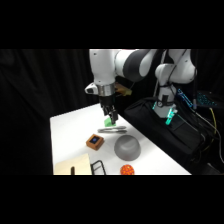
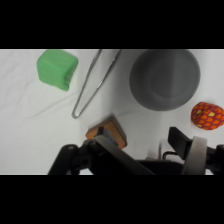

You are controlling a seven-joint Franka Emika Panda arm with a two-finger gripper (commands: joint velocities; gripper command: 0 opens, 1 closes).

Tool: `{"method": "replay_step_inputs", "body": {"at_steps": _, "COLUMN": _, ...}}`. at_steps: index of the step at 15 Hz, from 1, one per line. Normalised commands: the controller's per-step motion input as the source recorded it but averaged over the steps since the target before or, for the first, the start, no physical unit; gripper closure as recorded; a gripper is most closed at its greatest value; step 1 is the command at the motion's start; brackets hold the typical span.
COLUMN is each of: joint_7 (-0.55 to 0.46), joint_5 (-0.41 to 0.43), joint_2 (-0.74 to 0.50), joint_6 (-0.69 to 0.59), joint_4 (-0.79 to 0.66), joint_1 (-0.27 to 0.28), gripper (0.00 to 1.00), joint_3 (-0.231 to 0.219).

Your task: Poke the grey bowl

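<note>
The grey bowl point(image 1: 127, 147) lies dome-up near the table's front; in the wrist view the grey bowl point(image 2: 165, 79) is at the upper right. My gripper point(image 1: 109, 116) hangs behind it, high above the table and apart from the bowl. Metal tongs point(image 1: 112, 130) lie between the gripper and the bowl. The gripper's black linkage point(image 2: 115, 157) fills the bottom of the wrist view and partly covers a brown block point(image 2: 107, 131).
A brown block with a blue top point(image 1: 95, 142) sits left of the bowl, and an orange ball point(image 1: 127, 170) lies at the front edge. A wooden piece point(image 1: 72, 167) and a black wire frame point(image 1: 98, 168) stand at the front left. A black cloth-covered stand is along the table's right side.
</note>
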Motion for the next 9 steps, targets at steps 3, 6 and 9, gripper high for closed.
{"method": "replay_step_inputs", "body": {"at_steps": 3, "joint_7": 0.02, "joint_5": -0.035, "joint_2": 0.0, "joint_6": 0.01, "joint_4": 0.0, "joint_1": -0.013, "gripper": 0.0, "joint_3": 0.001}}
{"method": "replay_step_inputs", "body": {"at_steps": 6, "joint_7": 0.05, "joint_5": -0.069, "joint_2": -0.01, "joint_6": 0.05, "joint_4": -0.01, "joint_1": -0.008, "gripper": 0.0, "joint_3": -0.003}}
{"method": "replay_step_inputs", "body": {"at_steps": 9, "joint_7": 0.07, "joint_5": -0.047, "joint_2": -0.01, "joint_6": 0.07, "joint_4": -0.02, "joint_1": 0.003, "gripper": 0.0, "joint_3": 0.01}}
